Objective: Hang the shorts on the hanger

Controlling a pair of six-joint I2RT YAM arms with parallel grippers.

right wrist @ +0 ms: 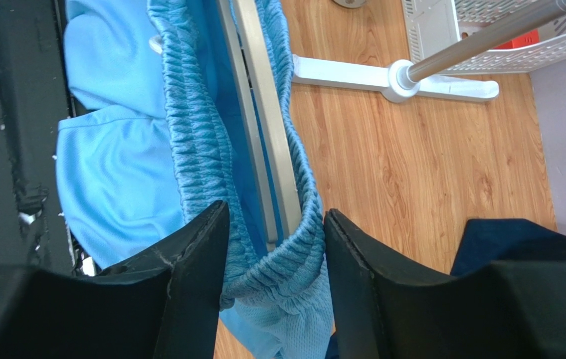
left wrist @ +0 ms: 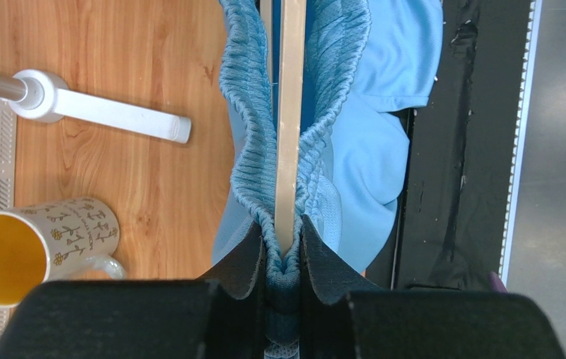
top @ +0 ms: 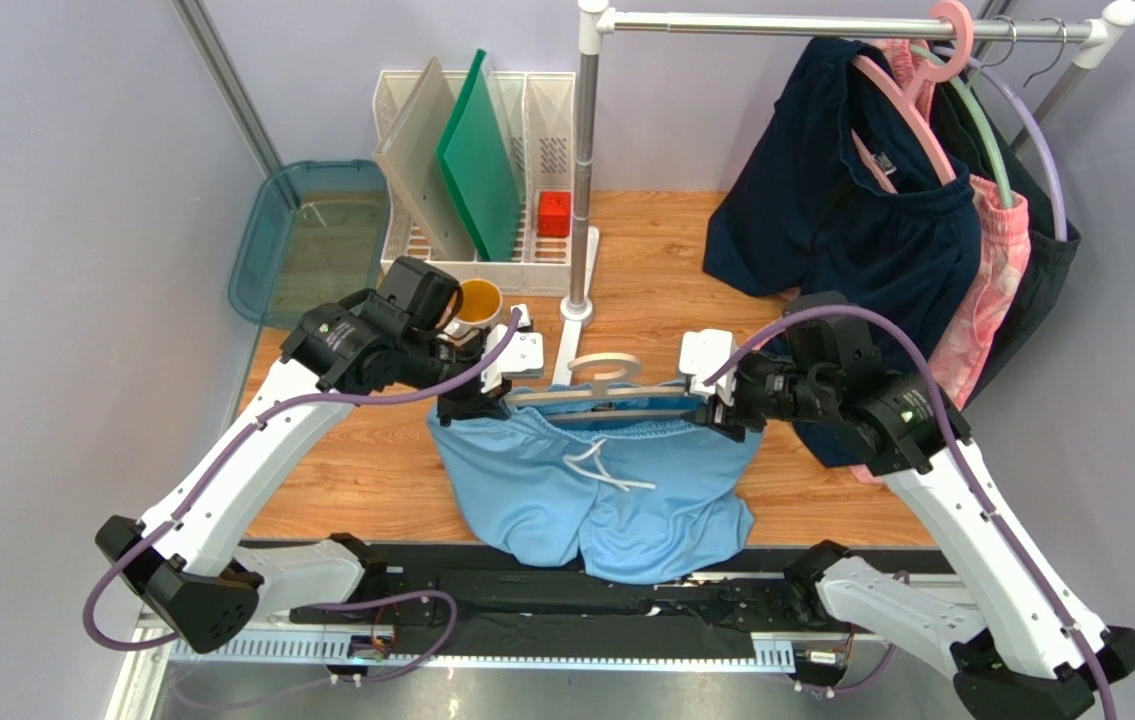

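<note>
Sky-blue cloth, item one: we log the shorts (top: pixel 596 503) held up above the wooden table (top: pixel 348 465) between the two arms. The waistband faces away from the bases and the legs hang toward the near edge and the black strip (top: pixel 438 567). Item two, the cream hanger (top: pixel 606 366), lies along that waistband with its hook toward the rack pole (top: pixel 584 165).

Overhead view alone:
- white drawstring (top: pixel 603 458) trailing down the front of the shorts
- navy garment (top: pixel 829 210), pink patterned garment (top: pixel 986 285) and pink hanger (top: pixel 919 90) on the rail
- dish rack (top: pixel 543 255) holding a green board (top: pixel 476 158) and a red block (top: pixel 554 212)
- teal bin (top: pixel 303 240) off the table's far left corner

Left wrist view alone: we see the hanger's bar running inside the gathered waistband. The left gripper (left wrist: pixel 284 254) is clamped on the waistband's end, and the bar's tip reaches in between the fingertips. A patterned mug (left wrist: pixel 38 247), yellow inside, stands on the wood well to one side.

Right wrist view alone: the right gripper (right wrist: pixel 274 254) straddles the opposite end of the waistband with its jaws apart. The fabric loop wraps the bar's end and brushes both inner faces, yet is not squeezed flat. Navy cloth lies just beside the outer finger (right wrist: pixel 353 284).
</note>
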